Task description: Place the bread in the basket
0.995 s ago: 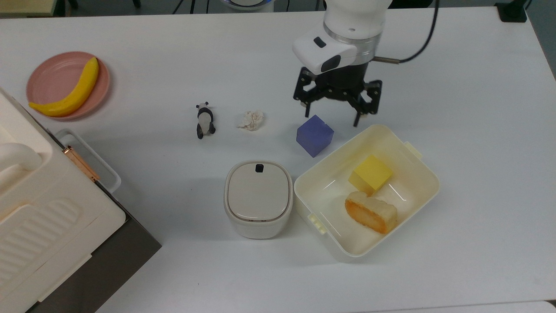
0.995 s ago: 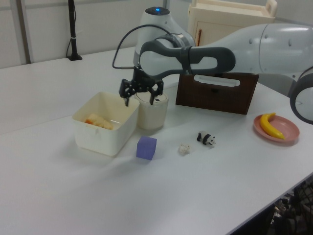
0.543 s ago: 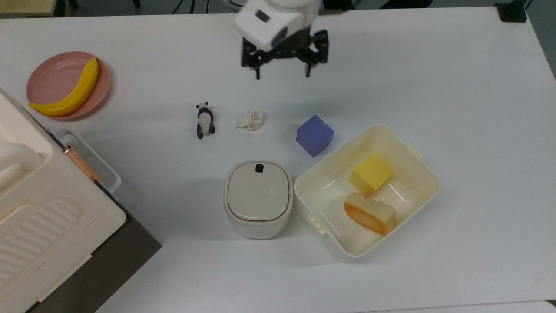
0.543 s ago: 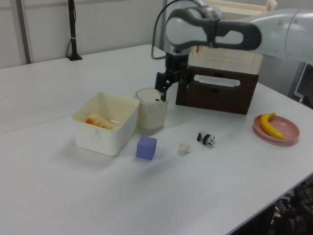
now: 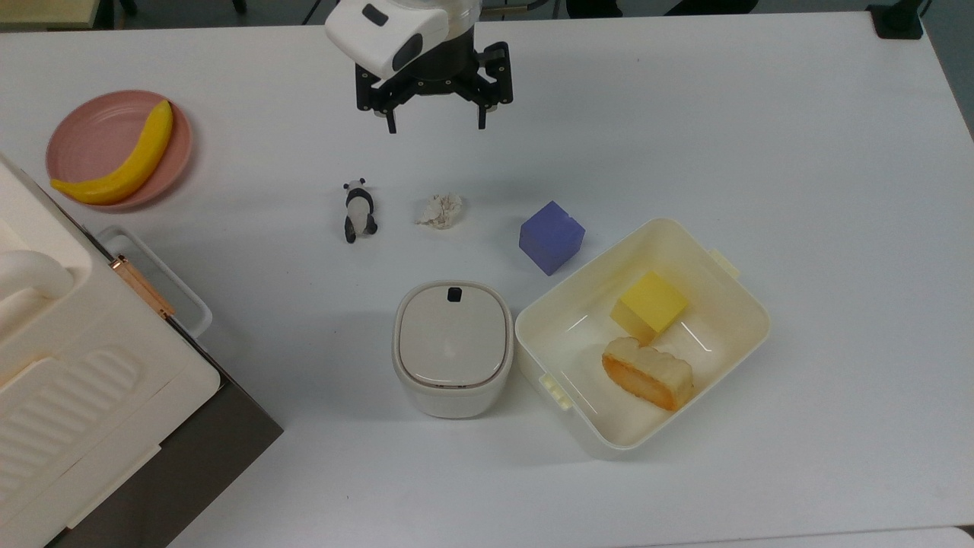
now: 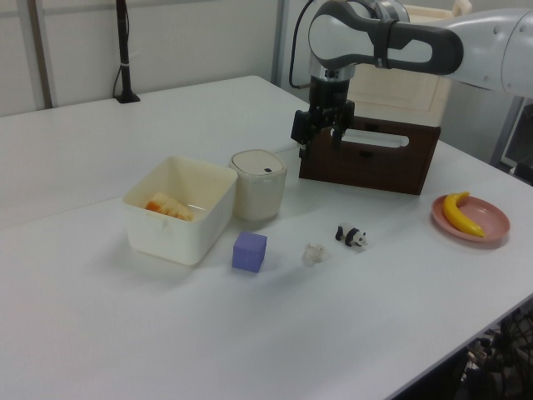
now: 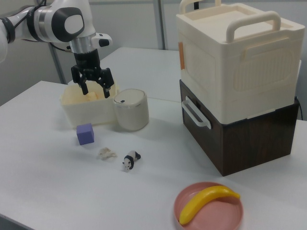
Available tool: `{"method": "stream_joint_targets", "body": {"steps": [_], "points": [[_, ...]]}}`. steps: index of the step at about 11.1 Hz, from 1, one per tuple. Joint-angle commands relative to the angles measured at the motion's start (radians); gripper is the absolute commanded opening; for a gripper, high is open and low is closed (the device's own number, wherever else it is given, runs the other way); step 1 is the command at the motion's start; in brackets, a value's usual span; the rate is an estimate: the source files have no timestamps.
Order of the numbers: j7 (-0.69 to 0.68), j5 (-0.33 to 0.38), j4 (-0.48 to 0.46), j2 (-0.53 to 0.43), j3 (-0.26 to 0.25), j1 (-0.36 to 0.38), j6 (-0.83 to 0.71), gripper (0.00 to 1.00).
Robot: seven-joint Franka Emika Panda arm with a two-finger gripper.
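The bread [image 5: 647, 373], an orange-brown loaf with pale sides, lies inside the cream basket [image 5: 749, 303] beside a yellow cube [image 5: 649, 303]. In the left view the bread [image 6: 166, 206] peeks over the wall of the basket [image 6: 179, 227]. My gripper [image 5: 437, 125] hangs open and empty over the table's far side in the top view, well away from the basket, up and to the left of it. It also hovers above and behind the lidded bin in the left view [image 6: 319, 147], and in front of the basket [image 7: 79, 114] in the right view [image 7: 96, 89].
A purple cube [image 5: 551, 237] sits just off the basket's corner, and a lidded white bin [image 5: 453, 346] stands against the basket's left side in the top view. A paper ball [image 5: 440, 210] and a toy panda [image 5: 358, 211] lie mid-table. A pink plate [image 5: 84, 114] holds a banana [image 5: 125, 160]. A large cream and brown box [image 7: 240, 91] stands nearby.
My open gripper has drawn away from the basket's far edge, up and toward the top view's left. The bread stays in the basket.
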Motion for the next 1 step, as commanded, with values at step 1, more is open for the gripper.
{"method": "stream_joint_targets", "body": {"steps": [1], "points": [[0.07, -0.013, -0.01, -0.016, 0.002, 0.013, 0.022, 1.0]]}}
